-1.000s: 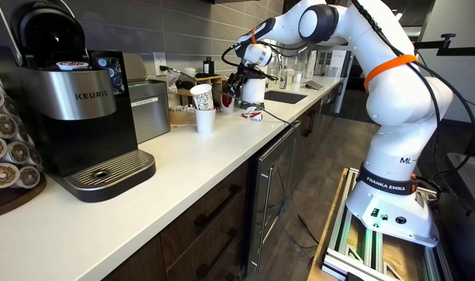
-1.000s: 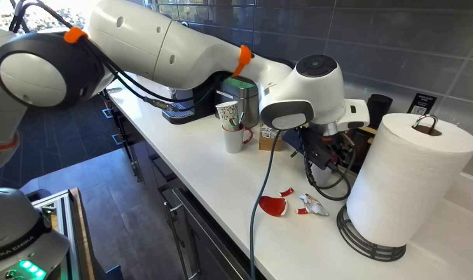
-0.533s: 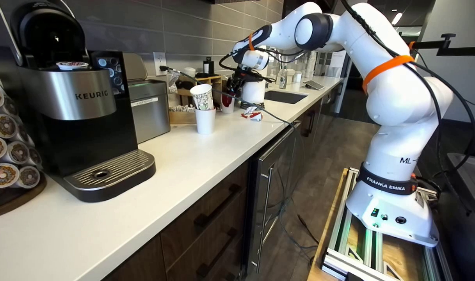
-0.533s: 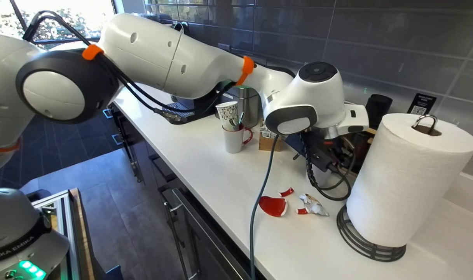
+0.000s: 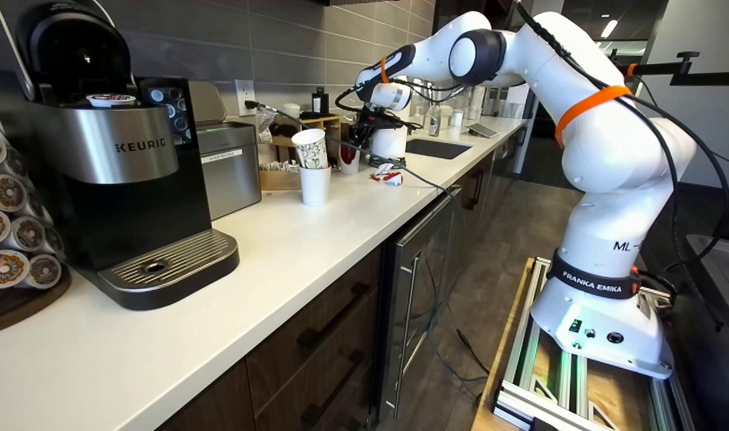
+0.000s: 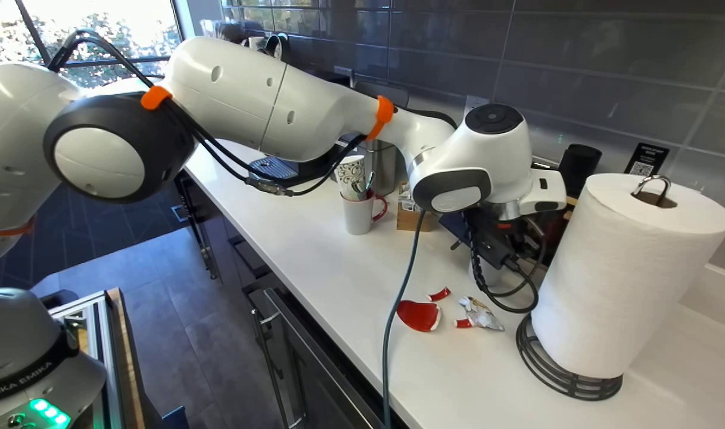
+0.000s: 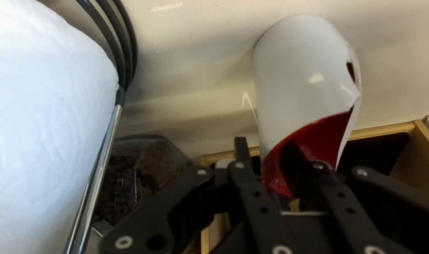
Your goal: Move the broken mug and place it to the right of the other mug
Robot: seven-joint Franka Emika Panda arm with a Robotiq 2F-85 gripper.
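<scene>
Arm [image 6: 338,113] lower than before, parted gripper [image 7: 266,148] with the wall of the broken mug [image 7: 302,77] between its fingers

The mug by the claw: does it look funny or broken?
Yes, broken: the mug has a jagged gap in its wall, showing its red inside, and red shards lie on the counter nearby.

The broken mug [image 7: 299,74] looks smooth and glossy outside and inside, the paper-towel roll [image 6: 624,274] is of matt, slightly rough paper, the countertop [image 6: 314,256] is smooth and shiny, and the coffee machine [image 5: 109,149] shows brushed metal.
</scene>
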